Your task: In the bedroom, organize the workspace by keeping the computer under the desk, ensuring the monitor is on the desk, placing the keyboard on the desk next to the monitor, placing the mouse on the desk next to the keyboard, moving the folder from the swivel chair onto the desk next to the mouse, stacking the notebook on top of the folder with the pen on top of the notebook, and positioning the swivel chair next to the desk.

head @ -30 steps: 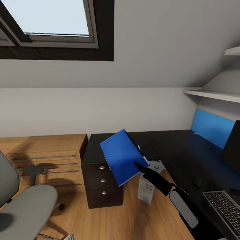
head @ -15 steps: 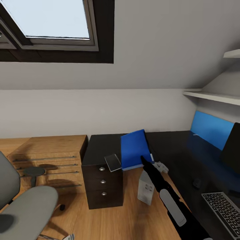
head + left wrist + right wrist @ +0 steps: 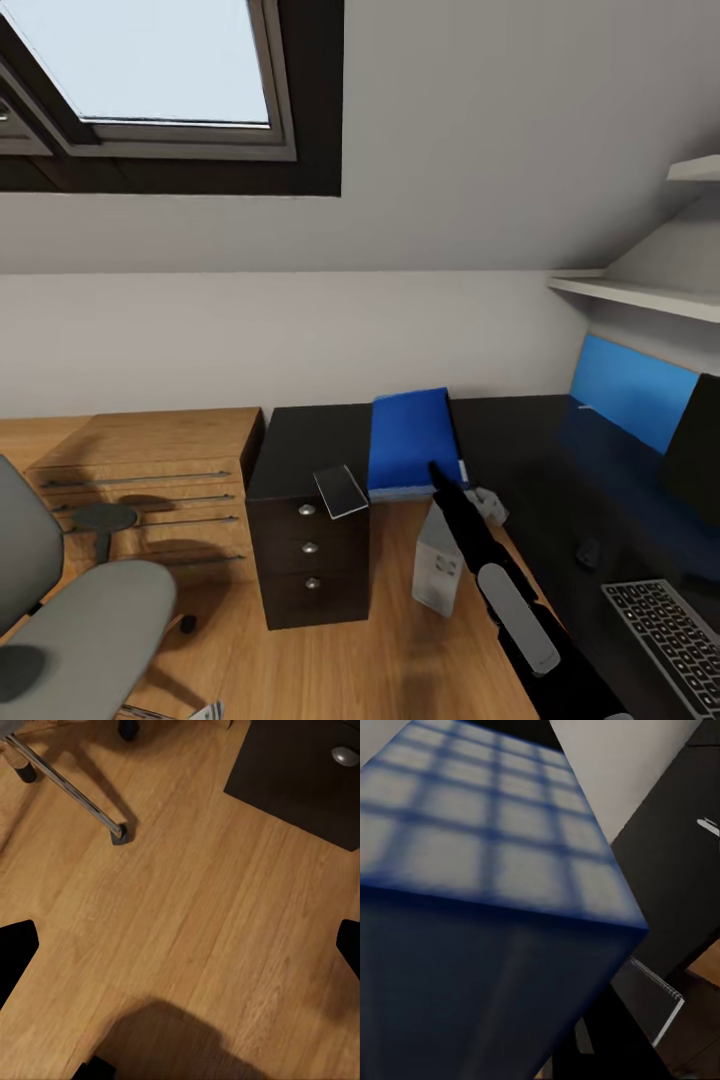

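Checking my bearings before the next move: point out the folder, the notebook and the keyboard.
folder point(image 3: 412, 440): head view, middle of its blue cover.
notebook point(image 3: 342, 490): head view, centre of its grey face.
keyboard point(image 3: 668, 630): head view, the keys.

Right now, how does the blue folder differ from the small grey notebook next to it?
The flat bright blue folder is clearly larger than the thin dark grey notebook. The folder is held in my right gripper above the glossy black desk top; the notebook tilts at the drawer unit's front edge, partly overhanging. Both are flat rectangles with white edges.
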